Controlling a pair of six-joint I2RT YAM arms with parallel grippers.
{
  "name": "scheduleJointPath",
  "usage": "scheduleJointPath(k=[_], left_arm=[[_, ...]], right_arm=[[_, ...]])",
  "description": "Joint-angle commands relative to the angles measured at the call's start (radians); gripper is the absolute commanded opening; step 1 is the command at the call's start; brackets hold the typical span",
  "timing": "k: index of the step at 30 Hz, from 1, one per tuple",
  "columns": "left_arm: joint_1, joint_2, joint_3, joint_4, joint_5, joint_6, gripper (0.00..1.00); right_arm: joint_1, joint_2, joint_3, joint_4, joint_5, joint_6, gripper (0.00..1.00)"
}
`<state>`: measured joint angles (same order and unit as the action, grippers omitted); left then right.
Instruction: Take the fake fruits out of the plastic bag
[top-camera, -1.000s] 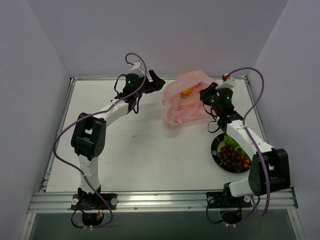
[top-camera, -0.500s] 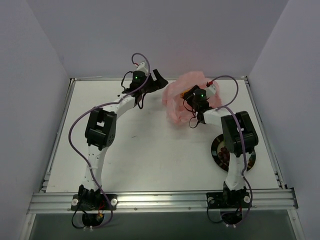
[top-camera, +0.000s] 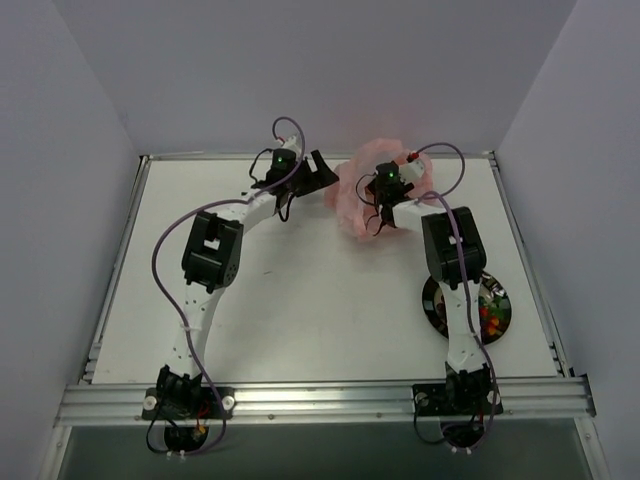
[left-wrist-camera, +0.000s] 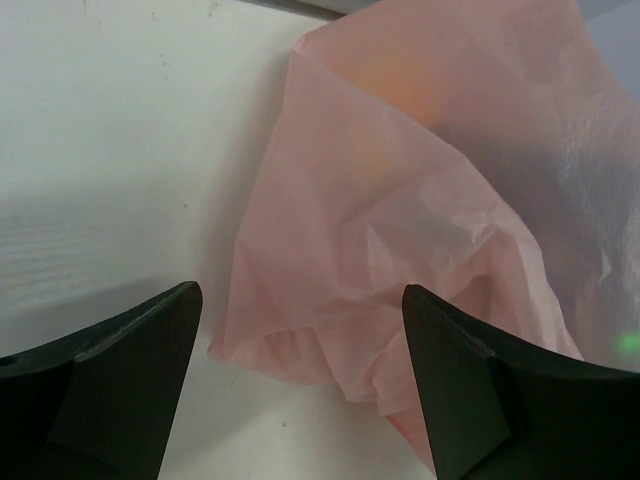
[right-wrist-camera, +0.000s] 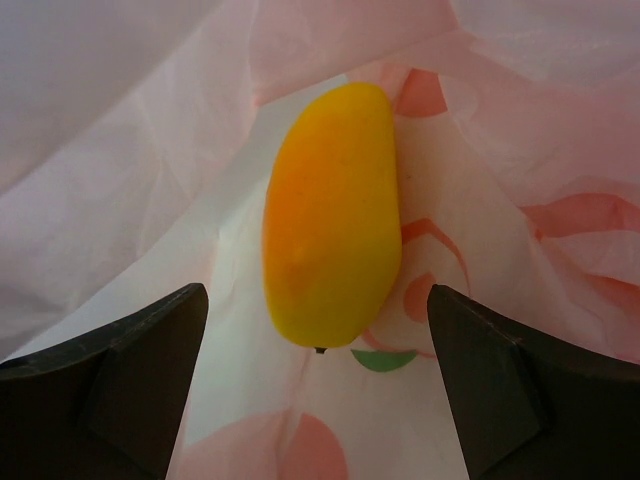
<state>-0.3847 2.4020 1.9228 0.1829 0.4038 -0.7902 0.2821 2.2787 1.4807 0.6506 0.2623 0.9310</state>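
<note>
Fruits (top-camera: 490, 316) are on your plate (top-camera: 428, 303), 1 mango (right-wrist-camera: 330, 215) left in the plastic bag (left-wrist-camera: 400, 200); left gripper (left-wrist-camera: 300, 290), right gripper (right-wrist-camera: 315, 295) fingers apart.

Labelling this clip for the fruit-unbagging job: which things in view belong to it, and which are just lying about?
Job: pink plastic bag; orange-yellow mango inside it; fruits already out.
Lying about: black-rimmed plate under those fruits.

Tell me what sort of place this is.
Probably a robot lab test cell, not a home: a white table boxed in by plain pale walls, two arms bolted to a metal rail at its near edge, and props only, a pink plastic bag and a plate of fake fruits.
</note>
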Motion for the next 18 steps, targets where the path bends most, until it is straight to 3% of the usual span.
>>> scheduleJointPath(k=[1, 6, 8, 10, 13, 18], left_arm=[[0.003, -0.006, 0.051, 0.001, 0.026, -0.009, 0.79], [0.003, 0.016, 0.076, -0.007, 0.053, -0.001, 0.76], [0.003, 0.031, 0.091, -0.007, 0.056, -0.004, 0.71], [0.003, 0.037, 0.097, -0.008, 0.056, -0.006, 0.56], [0.006, 0.040, 0.097, 0.003, 0.043, -0.006, 0.34], [0.004, 0.046, 0.087, 0.081, 0.033, -0.044, 0.15]], right_arm=[[0.002, 0.068, 0.096, -0.057, 0.051, 0.035, 0.88], [0.017, 0.123, 0.173, -0.109, 0.074, 0.016, 0.84], [0.020, 0.146, 0.202, -0.118, 0.071, 0.008, 0.61], [0.022, 0.153, 0.202, -0.108, 0.066, 0.005, 0.34], [0.022, 0.125, 0.141, -0.004, 0.045, -0.023, 0.20], [0.023, 0.032, 0.023, 0.086, 0.011, -0.133, 0.14]])
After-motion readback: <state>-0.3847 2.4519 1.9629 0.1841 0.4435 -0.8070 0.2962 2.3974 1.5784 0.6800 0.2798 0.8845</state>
